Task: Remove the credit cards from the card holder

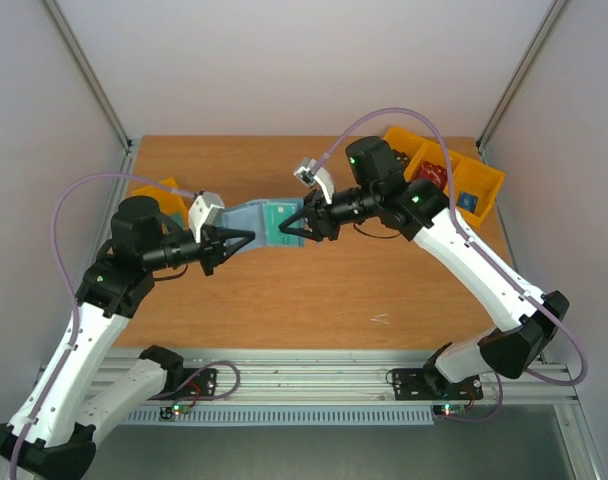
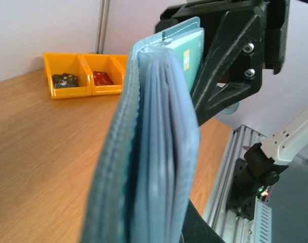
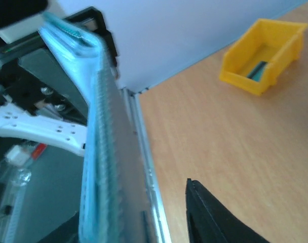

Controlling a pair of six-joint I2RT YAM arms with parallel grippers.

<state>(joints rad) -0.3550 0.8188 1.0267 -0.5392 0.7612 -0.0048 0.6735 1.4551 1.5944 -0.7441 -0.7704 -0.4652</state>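
Note:
The teal-blue card holder [image 1: 252, 222] hangs in the air between both arms, above the middle of the table. My left gripper [image 1: 242, 240] is shut on its left end. In the left wrist view the holder [image 2: 149, 152] runs edge-on away from the camera. A green credit card [image 2: 188, 50] sticks out at its far end, also visible from above [image 1: 281, 221]. My right gripper [image 1: 292, 228] straddles that end. In the right wrist view the holder's edge [image 3: 101, 152] lies against the left jaw, and a gap separates it from the right finger [image 3: 215, 217], so the gripper is open.
Yellow bins [image 1: 454, 175] holding red, dark and blue objects stand at the back right corner. Another yellow bin [image 1: 159, 195] sits at the left behind the left arm. The table's near edge meets an aluminium rail [image 1: 314, 385].

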